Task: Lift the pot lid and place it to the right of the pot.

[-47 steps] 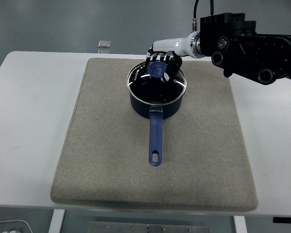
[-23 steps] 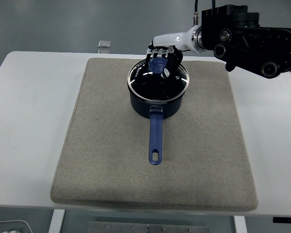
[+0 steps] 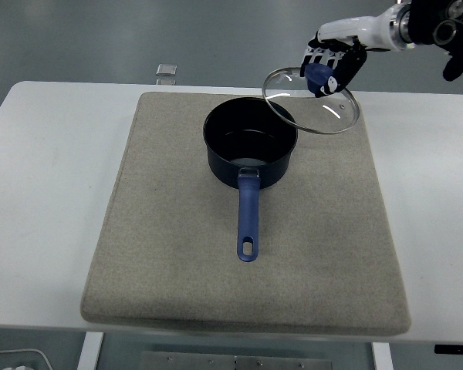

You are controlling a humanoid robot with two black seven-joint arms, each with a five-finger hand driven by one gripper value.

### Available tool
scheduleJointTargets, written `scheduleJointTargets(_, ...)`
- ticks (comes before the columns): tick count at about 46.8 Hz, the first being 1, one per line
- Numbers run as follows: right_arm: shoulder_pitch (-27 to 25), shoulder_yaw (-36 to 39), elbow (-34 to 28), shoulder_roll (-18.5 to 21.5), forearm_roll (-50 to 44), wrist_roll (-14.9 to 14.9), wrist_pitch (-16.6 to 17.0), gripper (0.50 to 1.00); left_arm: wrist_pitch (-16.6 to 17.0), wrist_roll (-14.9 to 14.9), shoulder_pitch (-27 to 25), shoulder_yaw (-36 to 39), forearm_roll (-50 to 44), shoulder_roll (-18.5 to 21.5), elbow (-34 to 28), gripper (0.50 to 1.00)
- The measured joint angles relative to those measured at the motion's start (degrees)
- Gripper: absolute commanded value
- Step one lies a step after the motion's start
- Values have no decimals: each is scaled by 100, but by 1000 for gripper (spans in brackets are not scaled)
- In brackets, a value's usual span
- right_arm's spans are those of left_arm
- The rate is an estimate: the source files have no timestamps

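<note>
Head view, for your record: right hand (image 3: 329, 68), entering from the upper right, fingers (image 3: 347, 71) curled around the blue knob (image 3: 316, 74) of the glass pot lid (image 3: 312, 100); lid held in the air, tilted, over the pot's far right rim and the mat beyond it. Pot (image 3: 250, 151), dark blue, uncovered, standing on the far centre of the grey mat (image 3: 177, 254); its blue handle (image 3: 248, 220) points toward the worktop's near edge. Mat lies on the white worktop (image 3: 46, 208). One small clear item (image 3: 166, 70) sits at the worktop's far edge, well apart from the pot, too small for you to identify.
</note>
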Motion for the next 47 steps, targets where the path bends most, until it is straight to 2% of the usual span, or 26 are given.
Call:
scheduleJointTargets(14, -692, -2, -3, -420, -8, 0, -251, 502, 0, 0, -1, 0, 2, 0, 0, 1000)
scheduleJointTargets(36, -1405, -9, -2, -208, -114, 18, -924, 507, 1, 0, 1, 0, 0, 0, 0, 1000)
scheduleJointTargets(43, -1514, -12, 4, -155, -124, 18, -1089, 533, 1, 0, -1, 0, 0, 0, 0, 1000)
scheduleJointTargets(47, -1582, -22, 4, -97, -144, 14, -1158, 566, 1, 0, -1, 0, 1, 0, 0, 1000)
